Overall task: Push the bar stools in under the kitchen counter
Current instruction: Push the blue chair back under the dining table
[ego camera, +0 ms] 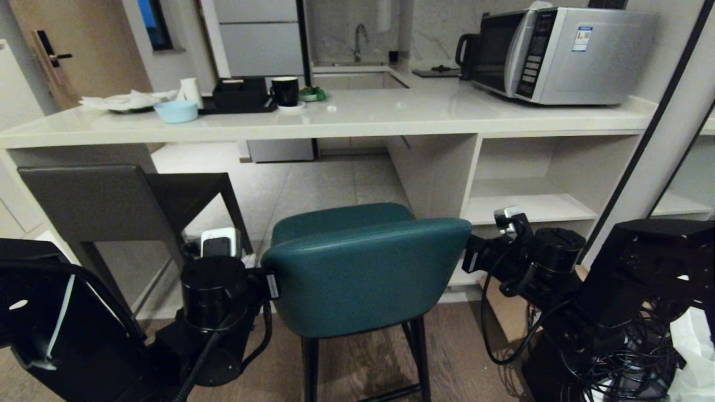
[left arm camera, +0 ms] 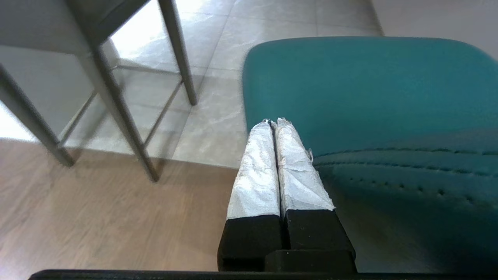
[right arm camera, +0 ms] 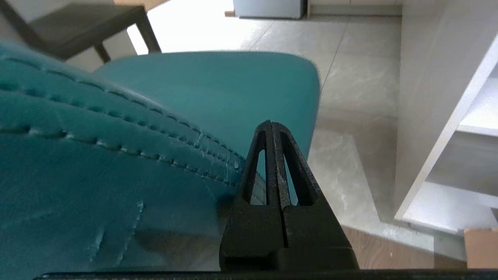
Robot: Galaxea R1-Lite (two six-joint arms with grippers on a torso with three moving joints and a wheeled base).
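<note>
Nearest the head camera stood the teal bar stool [ego camera: 363,268], its rounded backrest facing the robot, flanked on both sides by the two arms. Left gripper [left arm camera: 274,123] lay alongside the stool's left edge, its foil-wrapped fingers [left arm camera: 256,171] pressed together with nothing between them, resting against or just beside the stitched side of the backrest; contact could not be judged with certainty. Right gripper [right arm camera: 272,125] sat at the stool's right side, black fingers [right arm camera: 255,163] likewise pressed together and pinching nothing, tips level with the upper part of the backrest. Seat of the teal stool pointed toward the worktop [ego camera: 391,120] but stood mostly short of its edge, legs partly on the wooden floor [ego camera: 357,363]. Dark grey bar stool [ego camera: 95,201] stood to the left, near the white panel leg and partly beneath the slab. On the worktop: microwave [ego camera: 558,53], black mug [ego camera: 285,90], pale blue bowl [ego camera: 176,111], black tray [ego camera: 240,95]. White open shelving [ego camera: 536,178] stood under the worktop at right.
</note>
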